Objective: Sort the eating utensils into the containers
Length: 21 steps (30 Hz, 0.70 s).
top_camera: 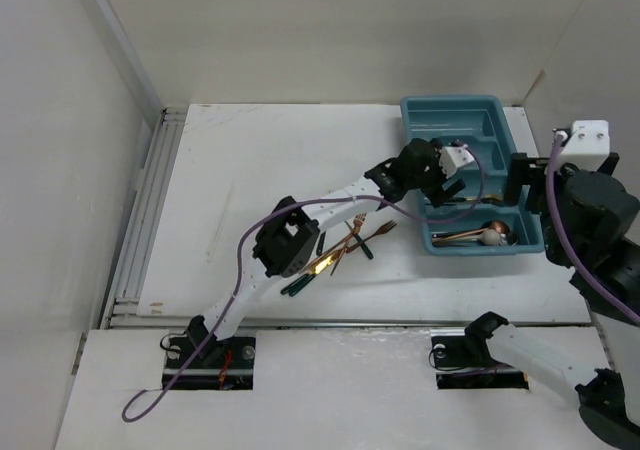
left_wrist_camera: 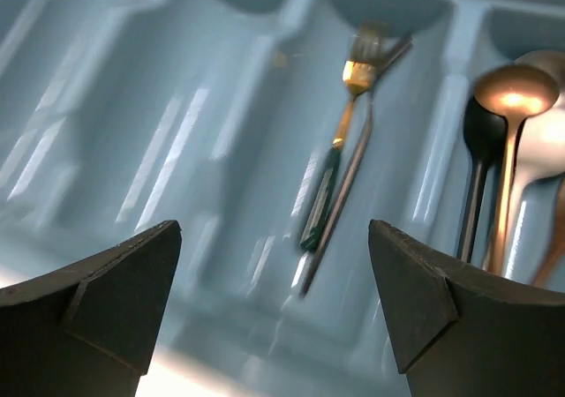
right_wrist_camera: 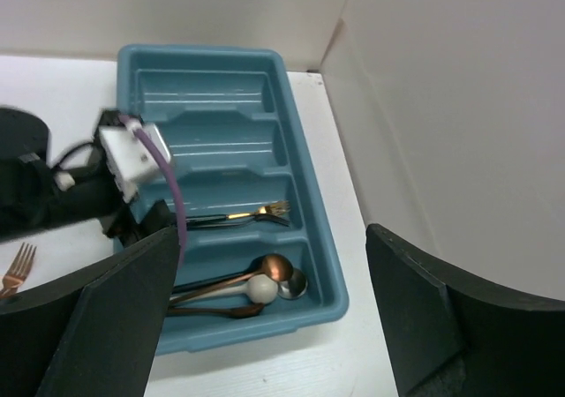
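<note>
A gold fork [left_wrist_camera: 342, 123] and a second slim piece lie together in one slot of the teal tray [right_wrist_camera: 203, 53], straight below the left end effector [left_wrist_camera: 274, 231]. Its fingers are spread wide with nothing between them. Spoons [left_wrist_camera: 505, 141] fill the neighbouring slot, on the side nearer the robot. The right end effector [right_wrist_camera: 272, 235], also spread and empty, hangs above the tray. More utensils [top_camera: 340, 255] lie heaped on the tabletop [top_camera: 260, 170], well to the left of the left end effector.

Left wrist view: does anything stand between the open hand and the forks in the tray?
Nothing visible does. The left hand is open and empty; the forks lie uncovered in a slot of the tray below it.
</note>
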Available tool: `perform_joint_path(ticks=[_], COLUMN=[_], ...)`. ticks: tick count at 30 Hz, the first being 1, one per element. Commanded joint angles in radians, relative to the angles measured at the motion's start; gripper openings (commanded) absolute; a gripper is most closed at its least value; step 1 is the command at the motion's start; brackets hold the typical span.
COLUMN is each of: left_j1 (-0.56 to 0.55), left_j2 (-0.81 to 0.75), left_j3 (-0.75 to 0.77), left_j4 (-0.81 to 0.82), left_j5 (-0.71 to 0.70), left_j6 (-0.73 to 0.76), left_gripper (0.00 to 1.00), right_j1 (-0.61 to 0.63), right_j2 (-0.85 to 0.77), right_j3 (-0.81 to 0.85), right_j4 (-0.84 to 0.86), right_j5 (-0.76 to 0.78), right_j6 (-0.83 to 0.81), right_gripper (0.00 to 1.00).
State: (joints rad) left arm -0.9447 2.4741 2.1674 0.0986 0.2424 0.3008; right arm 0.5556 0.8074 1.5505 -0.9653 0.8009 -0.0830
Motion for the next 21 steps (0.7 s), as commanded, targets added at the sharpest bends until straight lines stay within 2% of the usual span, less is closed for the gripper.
perform_joint_path(ticks=[1,4,6,8,9,12,16,21], left_j1=[0.059,0.112,0.167,0.202,0.233,0.245,0.236,0.236], left_j2=[-0.288,-0.375,-0.473,-0.580,-0.615,-0.719,-0.754,-0.733], left_j3=[-0.008,-0.095,-0.265,-0.418,-0.560,-0.761,-0.895,-0.957], left_j4=[-0.054,-0.255,-0.379,-0.416,-0.427,-0.416,-0.416,-0.416], left_j5=[-0.072,-0.190,-0.218,-0.230,-0.230,-0.212,-0.174,-0.141], left_j6=[-0.090,-0.138,-0.169,-0.207,-0.216,-0.227,-0.261,-0.272], left_gripper=[0.85,0.82,0.76,0.74,0.74,0.74,0.77,0.77], right_j1=[-0.005,-0.005,-0.005,-0.005,-0.005,-0.005,-0.005,-0.005], right_j2=[0.026,0.050,0.084,0.134,0.154,0.225,0.263,0.282], right_j3=[-0.062,-0.124,-0.148,-0.159,-0.159,-0.124,-0.093,-0.073], right_j4=[0.192,0.331,0.387,0.437,0.438,0.438,0.429,0.418], right_j5=[-0.057,-0.138,-0.177,-0.226,-0.239,-0.270,-0.279,-0.290], right_j6=[-0.063,-0.086,-0.086,-0.086,-0.086,-0.086,-0.086,-0.064], right_gripper=[0.91,0.91,0.91,0.91,0.91,0.91,0.91,0.91])
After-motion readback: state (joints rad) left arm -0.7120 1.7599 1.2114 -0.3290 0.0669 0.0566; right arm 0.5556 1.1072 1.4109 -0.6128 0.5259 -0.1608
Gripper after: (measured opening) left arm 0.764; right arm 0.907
